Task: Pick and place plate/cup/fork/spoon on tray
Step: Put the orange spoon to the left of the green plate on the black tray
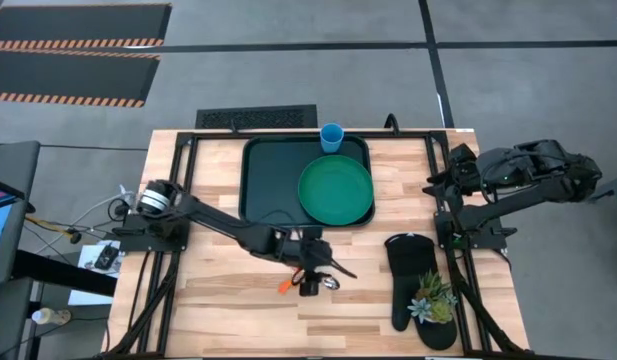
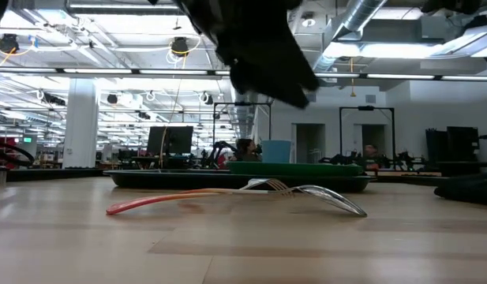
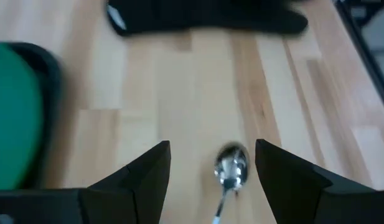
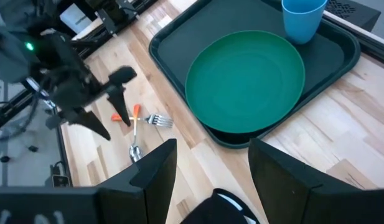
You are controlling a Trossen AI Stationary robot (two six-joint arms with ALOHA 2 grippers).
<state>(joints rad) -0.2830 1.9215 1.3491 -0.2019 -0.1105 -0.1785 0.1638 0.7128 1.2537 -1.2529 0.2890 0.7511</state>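
The dark green tray [image 1: 258,180] lies at the table's far middle. The green plate [image 1: 336,190] rests flat on the tray's right part, and the blue cup [image 1: 331,138] stands upright at the tray's far right corner. The spoon [image 3: 232,167] and the fork [image 4: 155,119] lie on the bare wood near the tray, with their orange handles [image 1: 286,287] close together. My left gripper [image 1: 323,272] is open and hangs above them, and the spoon's bowl shows between its fingers [image 3: 211,152]. It is clear of the table in the low view [image 2: 263,55]. My right gripper [image 4: 210,152] is open and empty at the right edge.
A black oven mitt [image 1: 413,290] with a small succulent plant [image 1: 433,298] on it lies at the table's near right. Bare wood spreads across the near left. The right arm [image 1: 508,170] is folded back at the right edge. People and desks show in the room behind.
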